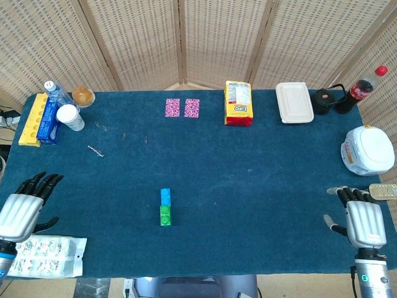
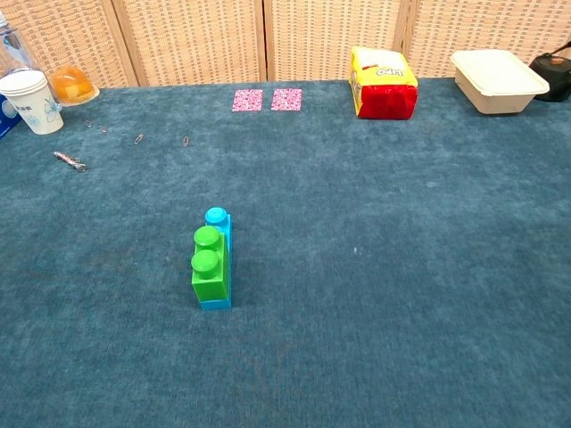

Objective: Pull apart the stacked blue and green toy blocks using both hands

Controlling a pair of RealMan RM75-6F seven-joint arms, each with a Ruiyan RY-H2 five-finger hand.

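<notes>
The green block (image 1: pixel 165 215) and the blue block (image 1: pixel 165 196) are joined and lie in the middle of the blue table, a little toward its front. The chest view shows the green block (image 2: pixel 208 266) sitting on the blue block (image 2: pixel 219 228), with the studs facing up. My left hand (image 1: pixel 25 207) hovers at the table's front left, fingers spread, holding nothing, well to the left of the blocks. At the front right edge my right hand (image 1: pixel 361 219) is open and empty, far from the blocks. Neither hand appears in the chest view.
A plastic packet (image 1: pixel 42 256) lies at the front left corner below my left hand. Along the back stand a paper cup (image 1: pixel 69 117), pink cards (image 1: pixel 182 107), a yellow bag (image 1: pixel 238 103), a white box (image 1: pixel 294 102) and a cola bottle (image 1: pixel 362 89). A white container (image 1: pixel 368 150) sits far right.
</notes>
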